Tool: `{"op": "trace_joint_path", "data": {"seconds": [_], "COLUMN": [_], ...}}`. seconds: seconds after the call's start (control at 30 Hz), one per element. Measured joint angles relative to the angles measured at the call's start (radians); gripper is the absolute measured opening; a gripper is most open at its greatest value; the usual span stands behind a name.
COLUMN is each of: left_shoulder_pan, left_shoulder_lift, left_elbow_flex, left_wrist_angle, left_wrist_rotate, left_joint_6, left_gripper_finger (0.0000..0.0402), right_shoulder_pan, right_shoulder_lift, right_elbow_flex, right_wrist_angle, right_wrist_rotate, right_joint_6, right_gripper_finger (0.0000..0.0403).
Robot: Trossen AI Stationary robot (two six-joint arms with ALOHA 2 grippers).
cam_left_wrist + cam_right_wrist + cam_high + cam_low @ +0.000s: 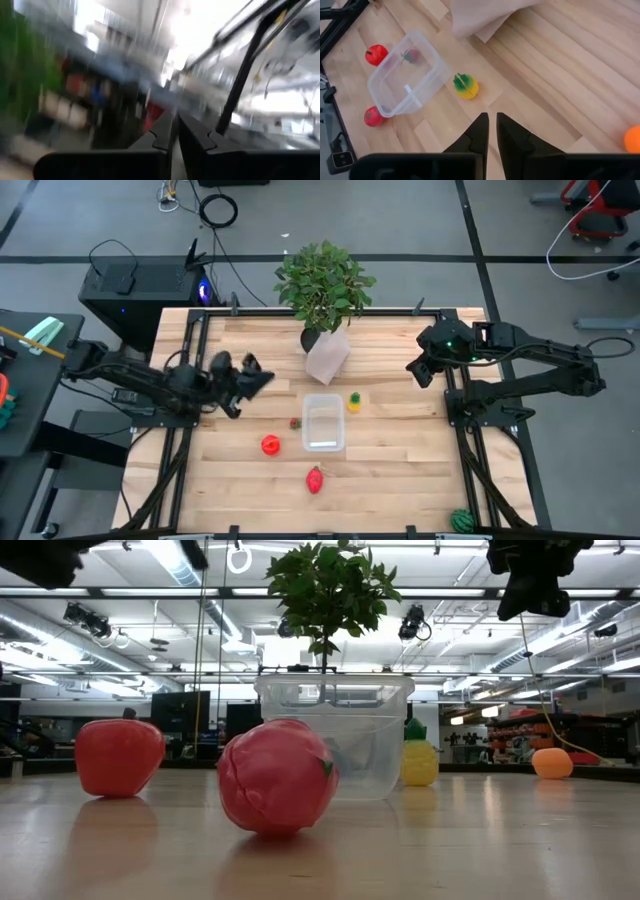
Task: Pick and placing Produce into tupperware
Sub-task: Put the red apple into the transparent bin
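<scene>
At the left of the high view, the left gripper [262,376] hangs closed and empty; the right gripper [415,371], at right, is closed too. The tupperware [323,423] sits centre — empty, produce scattered around it. A descent could nudge the small strawberry [295,422] beside its wall; room lies open below.

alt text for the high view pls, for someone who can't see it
Overhead view of a wooden table: an empty clear tub sits mid-table, with tiny toy produce around it and a potted plant behind. The left gripper and right gripper, both shut and empty, hover at either side.
</scene>
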Motion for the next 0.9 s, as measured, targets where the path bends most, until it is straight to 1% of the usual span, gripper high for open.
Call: {"op": "trace_joint_path", "data": {"seconds": [0.1, 0.2, 0.33, 0.4, 0.47, 0.5, 0.57, 0.63, 0.77, 0.9], "left_shoulder_pan": [-0.018, -0.022, -0.025, -0.037, -0.046, -0.051, -0.061, -0.076, -0.09, -0.087], "left_shoulder_lift": [-0.053, -0.088, -0.084, -0.07, -0.057, -0.049, -0.034, -0.013, 0.059, 0.173], "left_elbow_flex": [0.07, 0.202, 0.416, 0.524, 0.613, 0.651, 0.705, 0.728, 0.73, 0.728], "left_wrist_angle": [-0.385, -0.828, -1.384, -1.607, -1.807, -1.881, -1.974, -2.044, -2.085, -2.117], "left_wrist_rotate": [0.025, 0.103, 0.209, 0.236, 0.241, 0.242, 0.242, 0.251, 0.33, 0.415], "left_joint_6": [-0.086, -0.127, -0.108, -0.074, -0.048, -0.041, -0.016, 0.02, 0.087, 0.098], "left_gripper_finger": [0.0037, 0.0038, 0.0038, 0.0038, 0.0039, 0.0039, 0.0038, 0.0035, 0.0033, 0.0036], "right_shoulder_pan": [0.0, 0.0, 0.0, 0.0, 0.0, 0.0, 0.0, 0.0, 0.0, 0.0], "right_shoulder_lift": [0.0, 0.0, 0.0, 0.0, 0.0, 0.0, 0.0, 0.0, 0.0, 0.0], "right_elbow_flex": [0.0, 0.0, 0.0, 0.0, 0.0, 0.0, 0.0, 0.0, 0.0, 0.0], "right_wrist_angle": [0.001, 0.002, 0.003, 0.003, 0.003, 0.003, 0.003, 0.003, 0.004, 0.004], "right_wrist_rotate": [0.018, 0.033, 0.049, 0.066, 0.077, 0.082, 0.094, 0.096, 0.097, 0.097], "right_joint_6": [0.023, 0.047, 0.063, 0.065, 0.074, 0.081, 0.088, 0.089, 0.097, 0.097], "right_gripper_finger": [0.0043, 0.0043, 0.0043, 0.0043, 0.0043, 0.0043, 0.0043, 0.0043, 0.0043, 0.0043]}}
